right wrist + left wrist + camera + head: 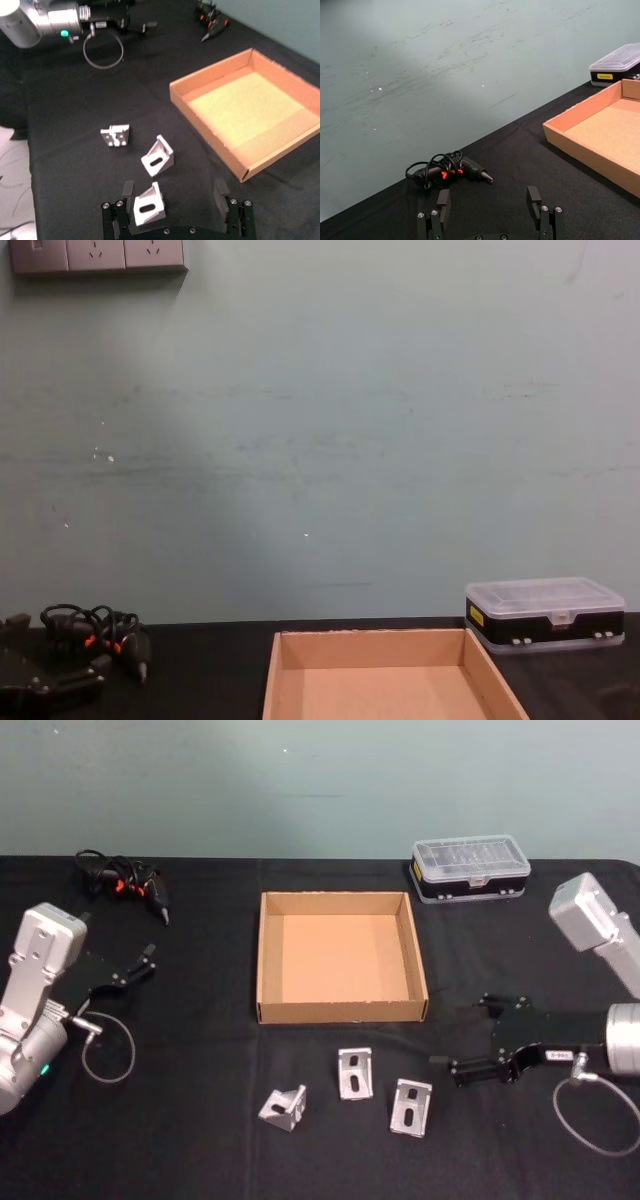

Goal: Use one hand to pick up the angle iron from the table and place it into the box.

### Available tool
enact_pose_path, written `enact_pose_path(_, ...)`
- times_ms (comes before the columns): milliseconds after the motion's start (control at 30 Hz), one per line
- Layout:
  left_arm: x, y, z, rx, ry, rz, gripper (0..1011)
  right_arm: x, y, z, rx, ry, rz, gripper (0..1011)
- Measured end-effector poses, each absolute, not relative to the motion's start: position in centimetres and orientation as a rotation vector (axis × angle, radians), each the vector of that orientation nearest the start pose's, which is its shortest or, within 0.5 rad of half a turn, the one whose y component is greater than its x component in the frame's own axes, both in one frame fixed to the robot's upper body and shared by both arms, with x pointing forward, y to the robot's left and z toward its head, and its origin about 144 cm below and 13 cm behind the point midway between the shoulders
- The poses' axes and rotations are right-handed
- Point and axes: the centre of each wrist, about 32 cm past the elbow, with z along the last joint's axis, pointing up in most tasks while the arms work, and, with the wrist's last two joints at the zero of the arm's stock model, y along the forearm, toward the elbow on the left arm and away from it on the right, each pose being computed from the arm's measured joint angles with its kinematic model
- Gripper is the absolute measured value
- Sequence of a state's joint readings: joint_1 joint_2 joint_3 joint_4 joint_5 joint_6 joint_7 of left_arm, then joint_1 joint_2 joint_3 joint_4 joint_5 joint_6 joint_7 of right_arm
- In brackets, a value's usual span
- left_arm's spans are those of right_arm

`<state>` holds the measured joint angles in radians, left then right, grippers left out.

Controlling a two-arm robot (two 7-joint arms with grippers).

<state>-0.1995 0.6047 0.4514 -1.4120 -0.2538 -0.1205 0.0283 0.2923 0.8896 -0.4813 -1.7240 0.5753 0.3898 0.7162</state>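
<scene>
Now your spread right pincer (pixel 173 195) hangs by the stiff, slick-looking angle iron (pixel 148 209) at the box's (pixel 340 1011) five o'clock; pinch a flange. Left pincer (pixel 488 196), spread, idles.

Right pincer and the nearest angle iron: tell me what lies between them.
Nothing: in the head view, only bare table separates the right pincer from that angle iron.

Wall (pixel 330 390): was pale grey-green, marked with faint dark scuffs and small white specks.
Outlets (pixel 97 254): grey row, sat high on it.
Table (pixel 200 1120): matte black, stood against it.
</scene>
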Motion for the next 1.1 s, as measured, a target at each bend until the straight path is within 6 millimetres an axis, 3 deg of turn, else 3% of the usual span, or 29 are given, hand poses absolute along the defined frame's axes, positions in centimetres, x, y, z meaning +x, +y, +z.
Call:
enact_pose_path(433,48.9,31.0,114.0,0.305,-0.285,1.248,1000,49.8,-32.1,123.2,-0.527,0.190,-0.468,1000)
enact_pose_path(1100,48.9,31.0,114.0,0.304,-0.285,1.248,1000,50.5,-30.2,122.1,-0.602,0.206,-0.398,1000)
